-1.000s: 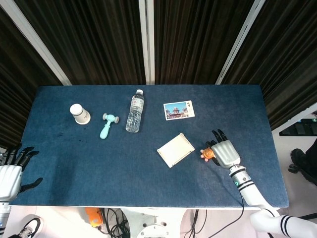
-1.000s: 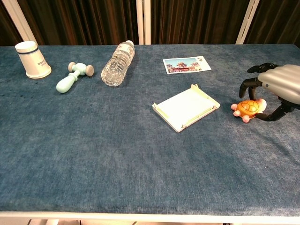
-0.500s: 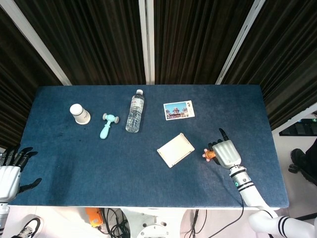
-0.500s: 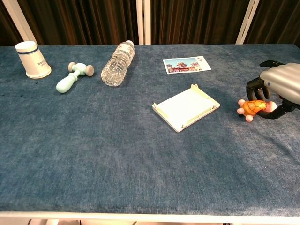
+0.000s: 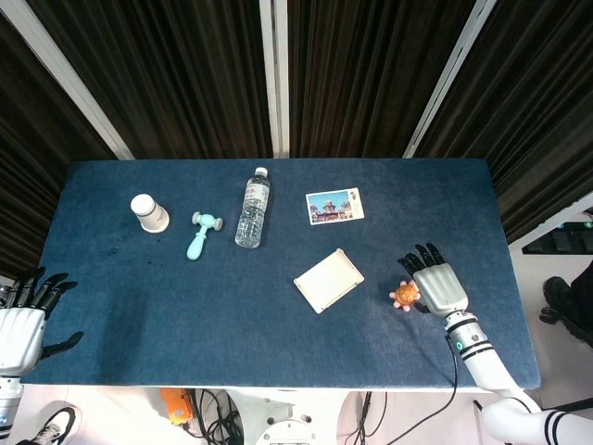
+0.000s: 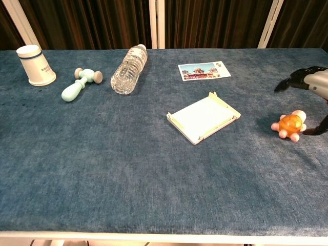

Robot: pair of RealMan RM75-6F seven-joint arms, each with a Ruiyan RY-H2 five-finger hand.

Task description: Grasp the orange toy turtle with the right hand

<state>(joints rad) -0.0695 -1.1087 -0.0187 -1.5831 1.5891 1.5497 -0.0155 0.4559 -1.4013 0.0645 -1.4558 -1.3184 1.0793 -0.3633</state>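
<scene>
The orange toy turtle [image 5: 405,297] with pink feet lies on the blue table cloth at the right, flat with its shell up. My right hand [image 5: 437,287] is just to the right of it, fingers stretched out and spread, nothing closed around the toy. In the chest view only the right hand's [image 6: 313,82] edge shows, and its dark thumb reaches the turtle's right side. My left hand [image 5: 23,320] hangs off the table's front left corner, fingers apart and holding nothing.
A cream tray [image 5: 328,280] lies left of the turtle, a postcard [image 5: 334,206] behind it. Further left lie a water bottle [image 5: 252,208], a mint toy hammer [image 5: 199,234] and a white cup [image 5: 149,212]. The table's right edge [image 5: 519,306] is close to the right hand.
The right hand's fingers had curled over the turtle and dragged it right and toward the front. Now they have spread out and the turtle lies free beside the thumb.
</scene>
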